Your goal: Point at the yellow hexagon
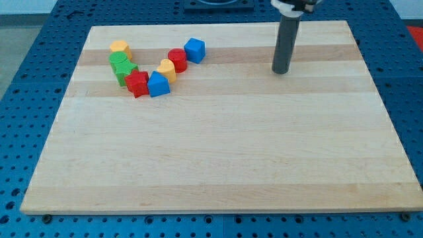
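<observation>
The yellow hexagon (pixel 119 47) sits at the view's upper left of the wooden board (pixel 218 165), at the top of a V-shaped cluster of blocks. My tip (pixel 281 71) rests on the board at the view's upper right, far to the right of the hexagon and of all the blocks, touching none.
Below the hexagon are a green round block (pixel 119 61), a green star-like block (pixel 125 72), a red star-like block (pixel 137 84) and a blue block (pixel 158 84). The right arm of the V holds a yellow heart (pixel 166 69), a red cylinder (pixel 177 59) and a blue cube (pixel 194 49).
</observation>
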